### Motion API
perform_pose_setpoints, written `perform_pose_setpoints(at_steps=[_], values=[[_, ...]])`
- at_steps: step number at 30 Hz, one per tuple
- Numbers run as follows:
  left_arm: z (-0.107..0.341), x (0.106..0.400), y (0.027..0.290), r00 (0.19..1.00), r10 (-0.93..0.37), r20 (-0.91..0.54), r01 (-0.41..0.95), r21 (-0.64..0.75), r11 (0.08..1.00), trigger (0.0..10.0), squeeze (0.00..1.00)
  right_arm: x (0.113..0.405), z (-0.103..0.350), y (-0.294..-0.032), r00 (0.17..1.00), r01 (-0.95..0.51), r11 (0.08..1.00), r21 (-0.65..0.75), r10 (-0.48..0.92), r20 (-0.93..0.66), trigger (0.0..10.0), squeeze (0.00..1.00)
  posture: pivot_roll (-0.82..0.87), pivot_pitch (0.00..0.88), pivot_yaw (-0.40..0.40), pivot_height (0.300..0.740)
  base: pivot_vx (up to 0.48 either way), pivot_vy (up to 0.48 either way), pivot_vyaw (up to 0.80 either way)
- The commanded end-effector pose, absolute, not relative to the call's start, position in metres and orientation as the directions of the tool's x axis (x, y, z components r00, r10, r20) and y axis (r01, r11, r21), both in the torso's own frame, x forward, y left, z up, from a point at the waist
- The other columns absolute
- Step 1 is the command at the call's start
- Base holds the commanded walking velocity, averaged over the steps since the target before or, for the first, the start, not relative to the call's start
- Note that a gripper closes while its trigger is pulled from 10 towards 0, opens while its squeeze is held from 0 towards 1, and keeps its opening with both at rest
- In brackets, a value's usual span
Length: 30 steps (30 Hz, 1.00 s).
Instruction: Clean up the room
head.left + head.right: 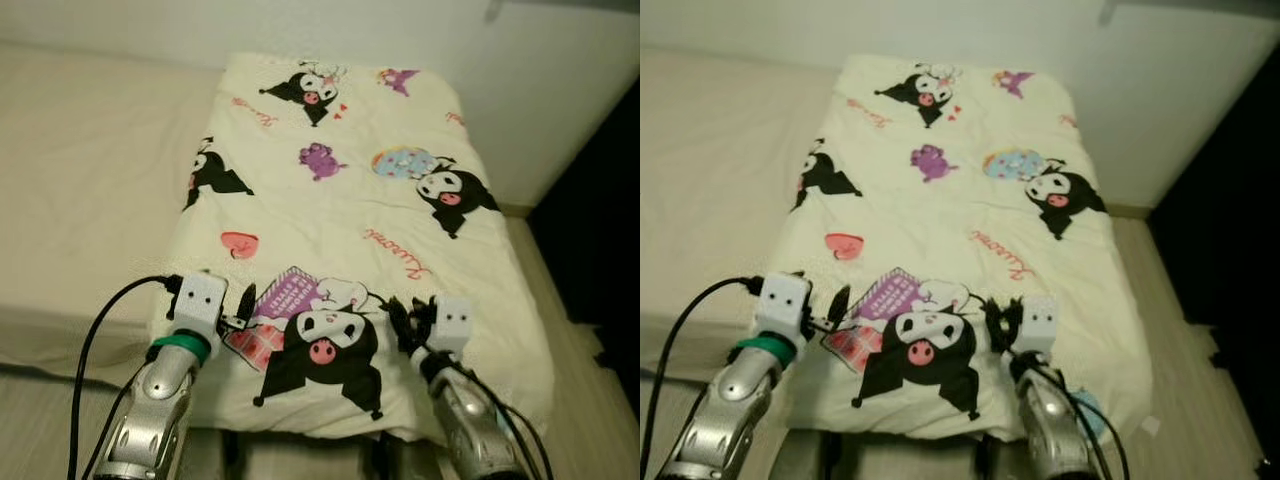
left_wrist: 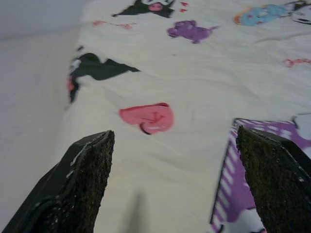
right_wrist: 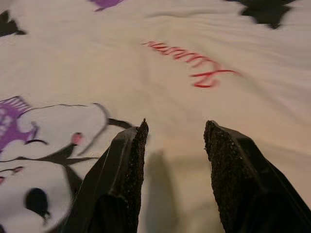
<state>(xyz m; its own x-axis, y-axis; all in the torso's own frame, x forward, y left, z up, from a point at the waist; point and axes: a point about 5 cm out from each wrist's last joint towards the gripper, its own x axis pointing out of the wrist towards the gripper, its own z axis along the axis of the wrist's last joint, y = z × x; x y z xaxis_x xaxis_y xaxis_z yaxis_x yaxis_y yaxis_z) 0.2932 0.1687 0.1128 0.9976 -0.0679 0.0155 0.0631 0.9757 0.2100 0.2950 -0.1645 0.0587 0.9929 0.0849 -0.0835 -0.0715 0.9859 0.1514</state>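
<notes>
A cream blanket (image 1: 330,210) printed with black-and-pink cartoon figures, hearts and red script lies spread flat over a narrow bed. My left gripper (image 1: 240,312) hovers over the blanket's near left part, fingers (image 2: 82,179) wide apart above a pink heart (image 2: 148,117), holding nothing. My right gripper (image 1: 405,318) hangs over the near right part beside the large cartoon face (image 1: 322,345). Its fingers (image 3: 127,170) stand a little apart well above the cloth, with nothing between them.
A plain beige mattress (image 1: 80,180) adjoins the bed on the left. A white wall (image 1: 560,90) rises behind and to the right. A strip of wooden floor (image 1: 560,300) and a dark area lie at the right. The blanket's near edge overhangs by my arms.
</notes>
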Motion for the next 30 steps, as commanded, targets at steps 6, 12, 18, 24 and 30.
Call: perform_pose_setpoints(at_steps=[6,12,18,24,30], values=[[0.11,0.287,0.18,1.0,0.013,0.015,-0.016,0.216,0.976,10.0,0.0,0.289,0.06,-0.163,0.994,-0.065,0.987,0.145,0.077,-0.076,10.0,0.0,0.11,0.004,-0.033,0.635,0.0,0.0,0.0],[0.105,0.282,0.179,0.999,0.044,0.013,-0.046,0.2,0.979,10.0,0.0,0.292,0.066,-0.154,0.996,-0.044,0.988,0.15,0.054,-0.065,10.0,0.0,0.1,0.0,-0.04,0.665,0.0,0.0,0.0],[0.103,0.281,0.176,0.999,0.033,0.005,-0.034,0.192,0.981,10.0,0.0,0.294,0.068,-0.151,0.997,-0.048,0.986,0.157,0.058,-0.06,10.0,0.0,0.11,0.0,-0.037,0.685,0.0,0.0,0.0],[0.101,0.28,0.173,1.0,0.021,-0.006,-0.02,0.188,0.982,10.0,0.0,0.291,0.065,-0.149,0.996,-0.044,0.988,0.148,0.055,-0.068,10.0,0.0,0.11,0.0,-0.037,0.715,0.0,0.0,0.0],[0.1,0.28,0.173,1.0,0.017,-0.014,-0.014,0.184,0.983,10.0,0.0,0.291,0.066,-0.149,0.996,-0.044,0.99,0.135,0.053,-0.066,10.0,0.0,0.1,0.0,-0.036,0.74,0.0,0.0,0.0]])
